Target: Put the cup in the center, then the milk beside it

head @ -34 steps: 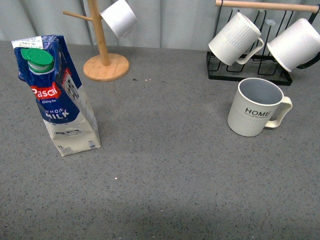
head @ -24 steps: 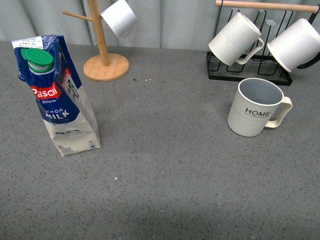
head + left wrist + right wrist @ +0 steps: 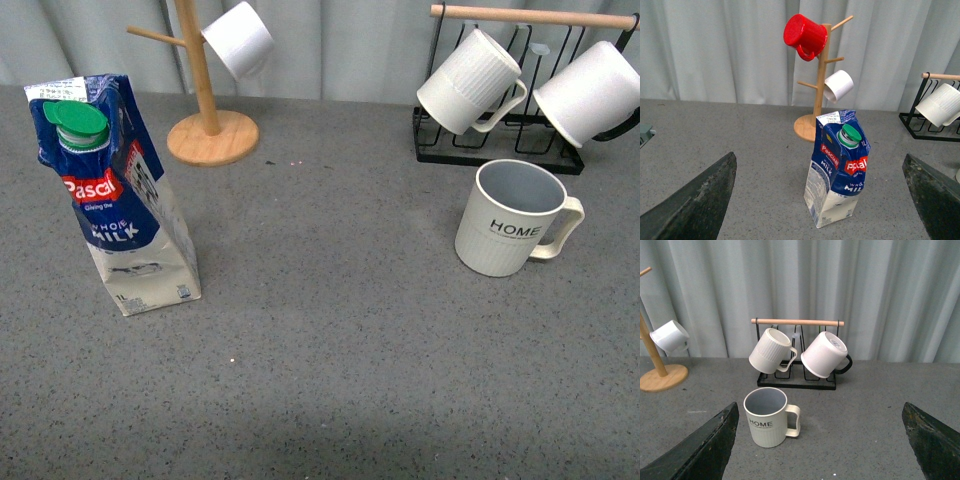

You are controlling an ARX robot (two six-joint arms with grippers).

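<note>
The cup (image 3: pixel 510 218), cream-white and ribbed with "HOME" in black, stands upright at the right of the grey table, handle to the right. It also shows in the right wrist view (image 3: pixel 769 417). The milk (image 3: pixel 118 200), a blue and white Pascual carton with a green cap, stands at the left; it also shows in the left wrist view (image 3: pixel 838 169). Neither gripper shows in the front view. My left gripper (image 3: pixel 822 200) is open and empty, well short of the milk. My right gripper (image 3: pixel 820 445) is open and empty, short of the cup.
A wooden mug tree (image 3: pixel 205 110) with a white mug (image 3: pixel 238 37) stands at the back left; a red mug (image 3: pixel 803 35) hangs higher on it. A black wire rack (image 3: pixel 495 140) with two white mugs (image 3: pixel 470 80) stands behind the cup. Grey curtain behind.
</note>
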